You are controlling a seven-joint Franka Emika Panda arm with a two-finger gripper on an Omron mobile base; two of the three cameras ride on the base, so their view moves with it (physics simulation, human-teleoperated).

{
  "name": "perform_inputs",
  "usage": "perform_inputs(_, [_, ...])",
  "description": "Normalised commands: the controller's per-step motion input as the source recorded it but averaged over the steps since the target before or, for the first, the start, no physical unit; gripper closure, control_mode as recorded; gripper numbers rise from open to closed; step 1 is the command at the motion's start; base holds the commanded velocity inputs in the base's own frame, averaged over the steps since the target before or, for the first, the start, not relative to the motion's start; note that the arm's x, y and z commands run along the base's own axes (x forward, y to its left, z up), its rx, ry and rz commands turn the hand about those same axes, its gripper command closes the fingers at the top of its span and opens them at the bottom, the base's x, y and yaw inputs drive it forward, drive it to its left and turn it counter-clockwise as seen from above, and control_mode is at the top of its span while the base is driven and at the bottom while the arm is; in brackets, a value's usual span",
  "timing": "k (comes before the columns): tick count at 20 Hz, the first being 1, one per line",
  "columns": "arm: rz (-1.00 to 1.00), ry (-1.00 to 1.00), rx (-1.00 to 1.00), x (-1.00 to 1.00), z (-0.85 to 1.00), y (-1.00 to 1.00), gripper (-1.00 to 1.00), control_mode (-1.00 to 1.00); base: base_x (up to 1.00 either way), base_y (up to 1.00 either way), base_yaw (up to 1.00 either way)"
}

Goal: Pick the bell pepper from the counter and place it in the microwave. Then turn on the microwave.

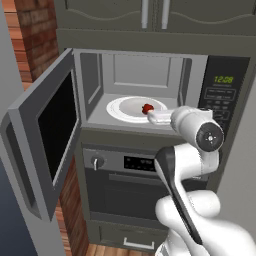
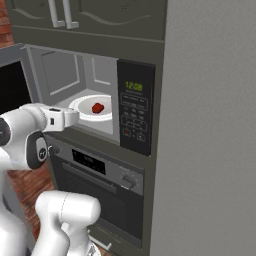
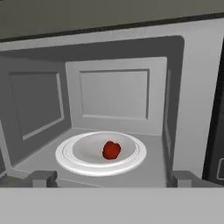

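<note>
Resting on the white round plate [image 3: 70,153] inside the built-in silver-grey microwave [image 1: 95,75], the small glossy red bell pepper [image 3: 111,150] sits near the plate's middle. The microwave's dark-glass door [image 1: 55,127] hangs wide open to the left. The white arm's end effector [image 3: 109,178] hovers just outside the cavity mouth, fingers spread apart and empty. Green digits glow on the black keypad panel [image 2: 135,107].

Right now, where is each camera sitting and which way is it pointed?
Left base view: behind the arm on its left, facing the open microwave; white arm rises lower right.
Right base view: behind on the right, facing the keypad; arm lower left.
Hand view: at the microwave's mouth, looking inside; finger tips at the bottom.
All three share the bell pepper on the white plate.
</note>
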Motion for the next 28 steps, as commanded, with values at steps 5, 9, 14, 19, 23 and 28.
perform_inputs(5, [0.0, -0.1, 0.0, -0.62, 0.21, 0.0, -1.0, -1.0, 0.0, 0.0, 0.0])
perform_inputs(9, [0.0, -0.11, 0.0, -0.53, 0.07, 0.04, -1.0, -1.0, 0.0, 0.0, 0.0])
perform_inputs(14, [0.0, -0.13, 0.0, -0.44, 0.0, 0.11, -1.0, -1.0, 0.0, 0.0, 0.0])
perform_inputs(19, [0.0, -0.14, 0.0, -0.41, 0.0, 0.15, -1.0, -1.0, 0.0, 0.0, 0.0])
perform_inputs(23, [0.0, -0.02, 0.0, -0.24, 0.0, 0.09, -1.0, -1.0, 0.0, 0.0, 0.0])
perform_inputs(28, [0.0, 0.0, 0.0, -0.08, -0.16, 0.1, -1.0, -1.0, 0.0, 0.0, 0.0])
